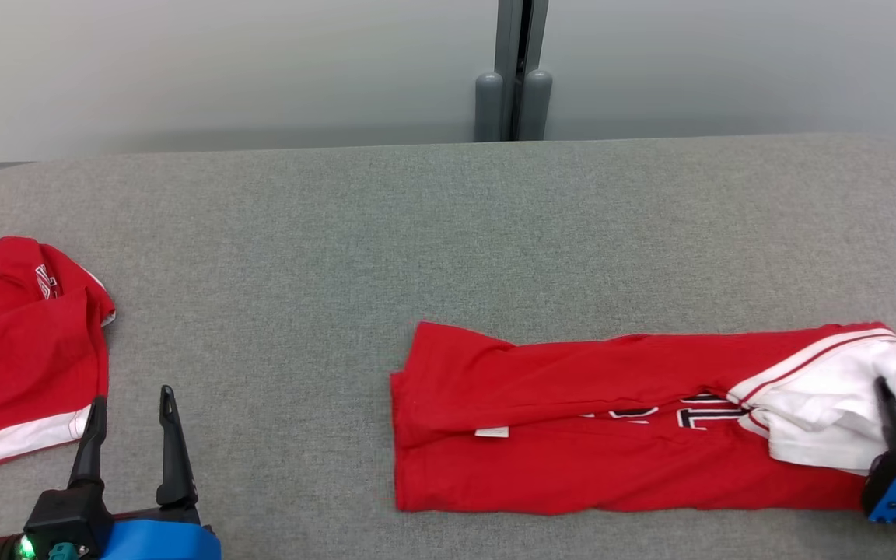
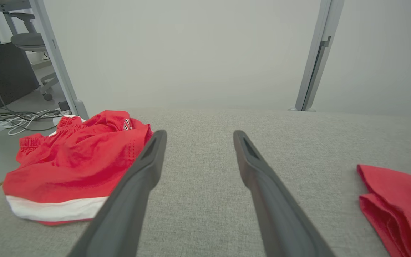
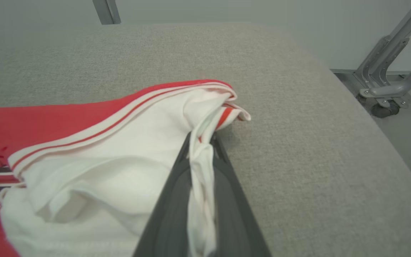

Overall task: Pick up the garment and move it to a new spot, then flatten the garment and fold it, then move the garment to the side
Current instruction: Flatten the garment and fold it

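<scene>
A red garment (image 1: pixel 572 420) with a white end and dark lettering lies folded into a long strip on the grey table (image 1: pixel 339 233), right of centre. My right gripper (image 1: pixel 895 400) is at the strip's white right end, shut on that white cloth; the right wrist view shows the fabric (image 3: pixel 120 171) pinched between the two fingers (image 3: pixel 177 185). My left gripper (image 1: pixel 131 408) stands open at the lower left, nothing between its fingers (image 2: pixel 145 167), well above the table surface. The strip's left end (image 2: pixel 398 203) lies to its right.
A second red garment (image 1: pixel 20 350) with a white hem lies crumpled at the table's left edge, close beside my left gripper (image 2: pixel 198 150). A grey post (image 1: pixel 514 78) stands behind the table. A wheeled metal frame (image 3: pixel 387 89) stands off the table's right end.
</scene>
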{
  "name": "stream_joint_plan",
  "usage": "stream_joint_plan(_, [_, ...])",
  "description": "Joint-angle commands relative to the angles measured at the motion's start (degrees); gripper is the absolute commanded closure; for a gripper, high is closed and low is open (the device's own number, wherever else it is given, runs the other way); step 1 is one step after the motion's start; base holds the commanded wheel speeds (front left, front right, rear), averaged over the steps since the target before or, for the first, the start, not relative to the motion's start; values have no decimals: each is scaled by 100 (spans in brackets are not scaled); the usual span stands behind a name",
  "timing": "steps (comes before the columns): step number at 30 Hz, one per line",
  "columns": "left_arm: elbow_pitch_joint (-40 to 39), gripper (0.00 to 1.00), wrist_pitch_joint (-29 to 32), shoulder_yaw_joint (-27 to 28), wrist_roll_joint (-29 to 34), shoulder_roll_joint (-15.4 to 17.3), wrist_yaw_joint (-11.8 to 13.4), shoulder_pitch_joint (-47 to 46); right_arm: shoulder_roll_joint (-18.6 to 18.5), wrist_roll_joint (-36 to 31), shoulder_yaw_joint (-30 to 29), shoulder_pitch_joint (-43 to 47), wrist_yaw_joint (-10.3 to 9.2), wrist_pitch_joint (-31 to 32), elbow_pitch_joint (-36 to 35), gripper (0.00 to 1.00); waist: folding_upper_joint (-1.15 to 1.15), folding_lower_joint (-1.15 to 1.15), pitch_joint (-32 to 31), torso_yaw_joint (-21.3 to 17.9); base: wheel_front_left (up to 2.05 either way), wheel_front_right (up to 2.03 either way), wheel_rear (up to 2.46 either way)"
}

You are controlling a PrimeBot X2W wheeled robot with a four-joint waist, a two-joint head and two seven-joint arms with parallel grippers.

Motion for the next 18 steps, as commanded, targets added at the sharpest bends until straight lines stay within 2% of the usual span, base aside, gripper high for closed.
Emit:
stream_joint_plan(1, [-1,0,-15,-41,-4,-4,51,70,-165,-17,-102,-51,-4,43,-30,100,0,0,-35,-19,0,0,0])
stream_joint_plan(4, [36,0,-15,-7,-27,-4,24,71,-214,-15,-92,-53,-4,159,-135,100,0,0,-70,-65,0,0,0])
stream_joint_plan(13, [37,0,-15,-46,-89,-3,73,161,176,134,271,167,-3,460,-1017,100,0,0,-151,-214,0,0,0])
stream_joint_plan(18, [69,0,-15,-32,-89,-3,50,160,462,398,706,391,-2,767,-2004,100,0,0,-193,-265,0,0,0])
